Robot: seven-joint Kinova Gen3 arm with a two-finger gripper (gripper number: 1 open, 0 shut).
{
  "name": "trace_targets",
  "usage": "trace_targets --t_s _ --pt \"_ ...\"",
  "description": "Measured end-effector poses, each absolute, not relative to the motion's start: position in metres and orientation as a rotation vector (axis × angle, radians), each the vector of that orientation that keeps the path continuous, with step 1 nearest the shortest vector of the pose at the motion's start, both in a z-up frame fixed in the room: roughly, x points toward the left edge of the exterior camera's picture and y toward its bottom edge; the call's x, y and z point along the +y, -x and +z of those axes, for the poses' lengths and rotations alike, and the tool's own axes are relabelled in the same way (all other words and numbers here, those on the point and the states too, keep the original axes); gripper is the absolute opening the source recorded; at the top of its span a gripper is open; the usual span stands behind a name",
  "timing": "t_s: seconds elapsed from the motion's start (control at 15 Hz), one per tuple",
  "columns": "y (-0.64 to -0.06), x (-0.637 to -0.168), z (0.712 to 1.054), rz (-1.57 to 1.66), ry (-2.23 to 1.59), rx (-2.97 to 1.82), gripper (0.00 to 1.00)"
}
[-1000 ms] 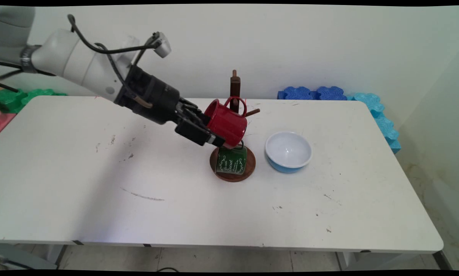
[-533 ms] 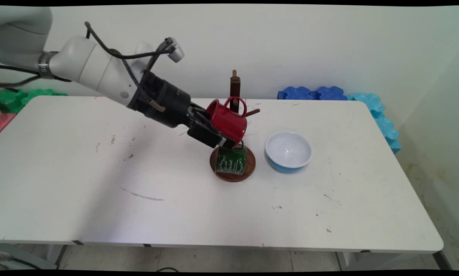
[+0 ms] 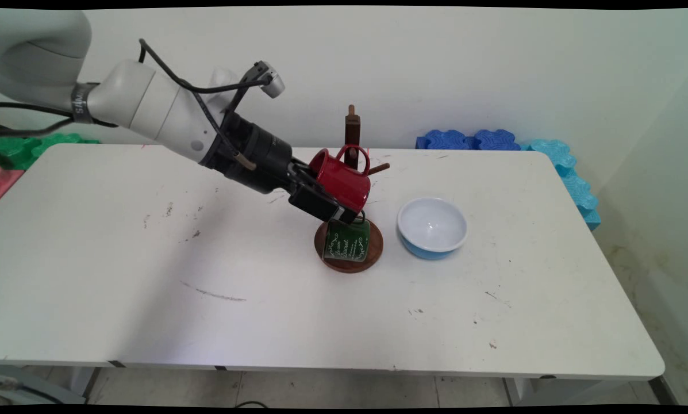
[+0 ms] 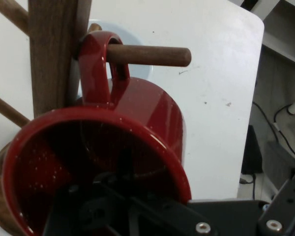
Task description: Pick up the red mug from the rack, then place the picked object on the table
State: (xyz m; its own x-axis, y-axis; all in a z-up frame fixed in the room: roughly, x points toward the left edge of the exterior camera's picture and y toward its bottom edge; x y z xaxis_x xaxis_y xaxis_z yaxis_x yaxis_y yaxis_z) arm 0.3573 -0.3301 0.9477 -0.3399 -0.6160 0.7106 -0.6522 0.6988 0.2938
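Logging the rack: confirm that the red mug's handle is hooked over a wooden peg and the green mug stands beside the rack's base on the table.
One error: the green mug hangs over the rack's base, not beside it, as the main view shows. The red mug is on a wooden peg.

- Mug (image 3: 341,183) on the rack: glossy red in & out, tiny pale specks inside per hand view (image 4: 132,147).
- 2nd mug (image 3: 348,240): dark green w/ white script & scrollwork.
- Rack (image 3: 352,129): dark brown wood, pegs lighter brown.
- Bowl (image 3: 433,227): blue outside, white inside.
- Table (image 3: 263,299): white, grey scuffs.
- Foam blocks (image 3: 470,140): blue.
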Motion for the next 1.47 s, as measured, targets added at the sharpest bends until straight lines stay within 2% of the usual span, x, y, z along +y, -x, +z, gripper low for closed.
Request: trace_targets --t_s 0.13,0.2,1.47 --pt "-0.3566 -0.3308 0.9471 0.053 -0.975 -2.044 1.00" --pt "-0.3562 -0.3312 0.9469 0.053 -0.977 -2.042 0.00" --pt "-0.3539 -0.3341 0.9484 0.057 -0.972 -2.034 0.00"
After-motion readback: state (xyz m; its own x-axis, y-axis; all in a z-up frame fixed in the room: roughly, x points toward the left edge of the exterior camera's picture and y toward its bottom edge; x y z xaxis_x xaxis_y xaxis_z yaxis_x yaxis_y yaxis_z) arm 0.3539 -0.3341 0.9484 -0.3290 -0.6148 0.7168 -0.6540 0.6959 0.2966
